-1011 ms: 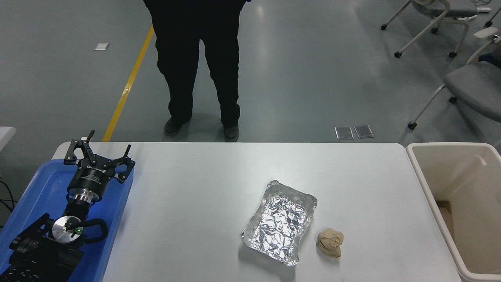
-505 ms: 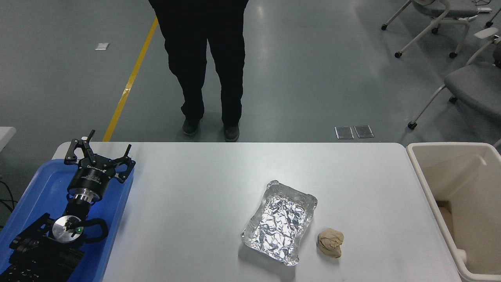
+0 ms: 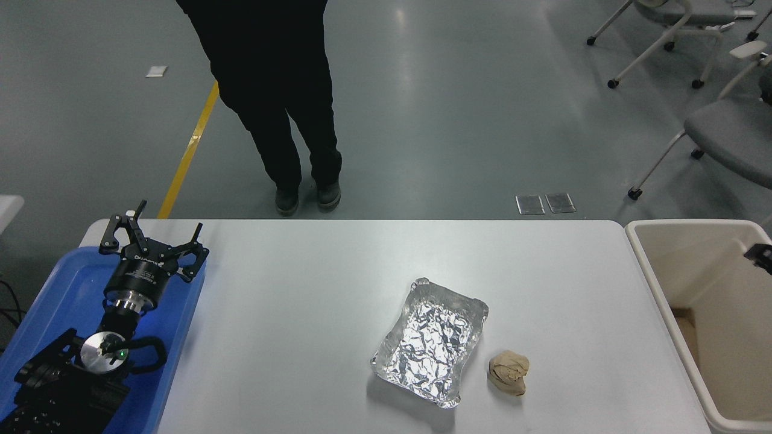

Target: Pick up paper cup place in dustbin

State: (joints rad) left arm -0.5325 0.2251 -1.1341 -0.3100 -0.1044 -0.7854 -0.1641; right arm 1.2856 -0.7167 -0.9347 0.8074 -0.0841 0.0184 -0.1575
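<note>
The paper cup does not show anywhere in the head view. The dustbin (image 3: 648, 265), cream with a thick rim, stands off the table's right end, with a brown patch low inside it. A small black part of my right gripper (image 3: 761, 255) pokes in from the right edge, over the dustbin's inside; too little shows to tell its state. My left gripper (image 3: 158, 234) is parked at the lower left above the blue tray, open and holding nothing.
A crumpled silver foil tray (image 3: 431, 342) lies right of the table's middle, with a tan paper wad (image 3: 509, 373) beside it. The blue tray (image 3: 66, 283) sits at the left end. A person (image 3: 271, 90) stands at the far side, and office chairs (image 3: 718, 126) are at the upper right.
The person has stepped to the left. A black part of my right gripper has come into view over the dustbin. A small white shape low in the dustbin half a second ago no longer shows.
</note>
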